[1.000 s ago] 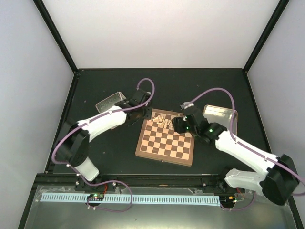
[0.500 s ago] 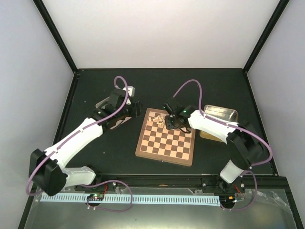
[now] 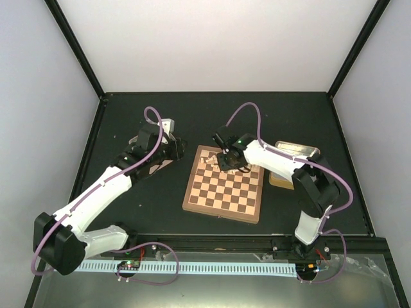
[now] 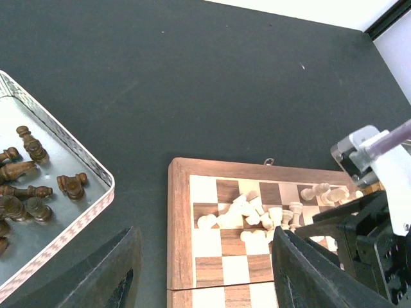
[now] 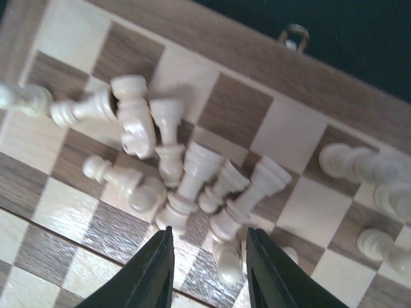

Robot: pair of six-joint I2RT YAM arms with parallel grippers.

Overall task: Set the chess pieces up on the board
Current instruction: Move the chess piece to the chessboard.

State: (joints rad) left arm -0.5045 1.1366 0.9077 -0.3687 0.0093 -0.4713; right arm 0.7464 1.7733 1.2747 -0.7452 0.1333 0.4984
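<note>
The board [image 3: 225, 192] lies mid-table. Several cream chess pieces [image 3: 210, 158] lie tumbled in a heap on its far rows. My right gripper [image 3: 223, 160] hangs open just over this heap. In the right wrist view its open jaws [image 5: 209, 273] straddle fallen pieces [image 5: 192, 173] on the board [image 5: 292, 135]; more pieces stand at the right [image 5: 359, 167]. My left gripper [image 3: 182, 149] is open and empty, left of the board's far-left corner. Its wrist view shows the heap [image 4: 257, 212], the board's rim [image 4: 178, 244] and the open jaws [image 4: 205, 276].
A metal tin [image 4: 96, 205] holding several dark brown chessmen [image 4: 32, 179] sits left of the board, under my left arm. A second tin [image 3: 298, 154] lies right of the board, partly behind my right arm. Pale walls edge the table.
My left gripper has drawn back left, off the board's far-left corner. My right gripper has moved left along the far rows to above the heap of cream pieces.
</note>
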